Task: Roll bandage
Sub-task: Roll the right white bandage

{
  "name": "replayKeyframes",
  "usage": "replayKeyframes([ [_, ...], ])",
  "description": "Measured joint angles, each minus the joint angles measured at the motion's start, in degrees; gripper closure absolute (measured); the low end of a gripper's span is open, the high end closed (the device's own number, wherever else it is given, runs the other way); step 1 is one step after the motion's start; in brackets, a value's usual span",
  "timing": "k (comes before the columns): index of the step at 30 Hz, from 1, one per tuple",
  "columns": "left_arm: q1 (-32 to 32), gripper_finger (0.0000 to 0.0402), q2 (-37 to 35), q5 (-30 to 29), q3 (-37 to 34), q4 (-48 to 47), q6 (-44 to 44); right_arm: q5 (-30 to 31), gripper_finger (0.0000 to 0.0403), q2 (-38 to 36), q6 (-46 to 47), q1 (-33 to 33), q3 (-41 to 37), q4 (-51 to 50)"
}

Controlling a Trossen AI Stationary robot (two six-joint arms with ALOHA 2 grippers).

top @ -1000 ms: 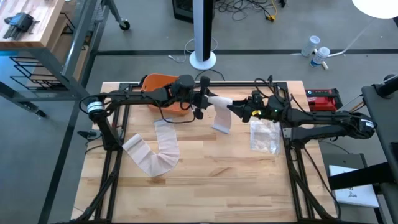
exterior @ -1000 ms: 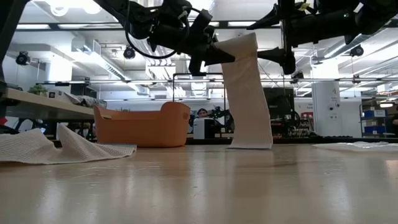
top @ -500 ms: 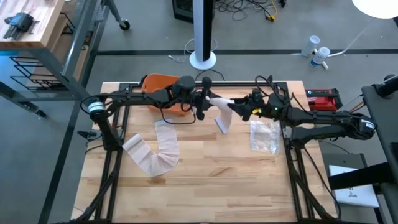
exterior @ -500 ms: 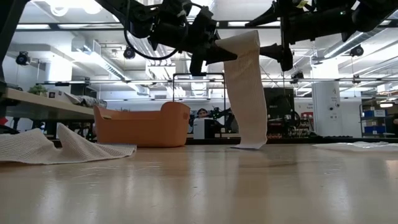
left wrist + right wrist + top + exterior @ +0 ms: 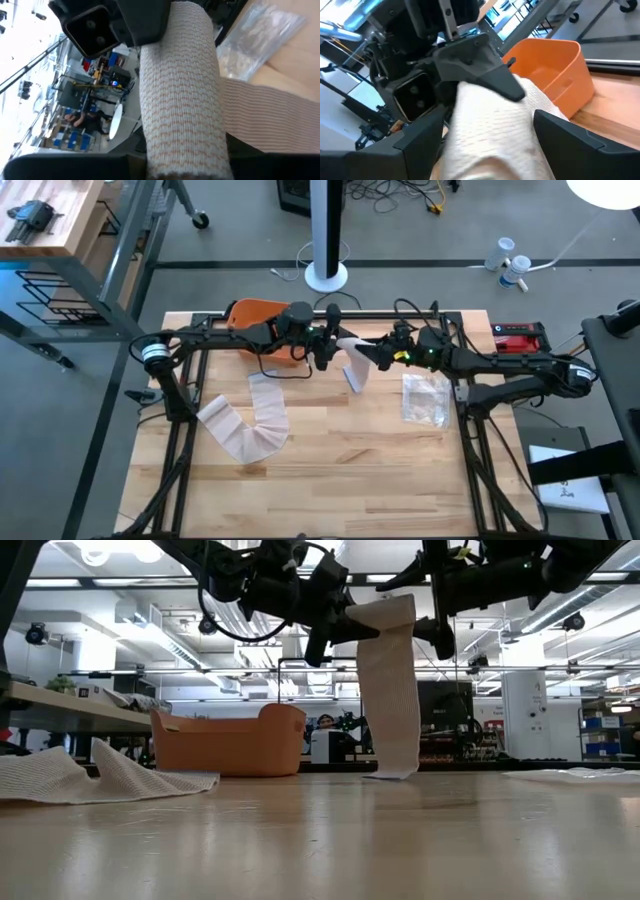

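Knitted white fabric is the whole worry here: the bandage (image 5: 352, 358) is soft and stretchy, held up in the air between two grippers toward the twelve o'clock side of the table (image 5: 330, 470), and only its loose tail brushes the wood.

Going left to right in the overhead view, a second, unrolled strip (image 5: 245, 425) lies slack at about eight o'clock, well apart from the work. An orange basket (image 5: 255, 320) sits at about eleven o'clock, behind the left arm. The left gripper (image 5: 328, 348) comes next, its fingers clamped on the rolled end; its wrist view shows the wound cylinder filling the frame, ribbed and fairly even. The right gripper (image 5: 378, 355) meets it from the three o'clock side, its fingers spread on either side of the roll rather than pinching it, as far as its wrist view shows. Farther right lies a clear plastic bag (image 5: 425, 398).

From the table-level view the free length (image 5: 388, 690) hangs straight down as a flat band, its end just touching the surface.

In my judgement the risks are these: the hanging tail could twist or drag and wind on crooked; with little tension the wraps could loosen and telescope; and if the left grip slackens during a handover, the roll could drop and unspool.
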Motion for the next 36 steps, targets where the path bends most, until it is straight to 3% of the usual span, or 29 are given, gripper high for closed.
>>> replayKeyframes([
  [22, 1.8, 0.0317, 0.0, 0.2, 0.0, 3.6, 1.7, 0.8, 0.0110, 0.6, -1.1, 0.0, 1.0, 0.9],
  [36, 1.8, 0.0317, 0.0, 0.3, 0.0, 4.8, 6.4, 0.4, 0.0161, 0.6, 2.2, 0.0, 1.0, 1.7],
])
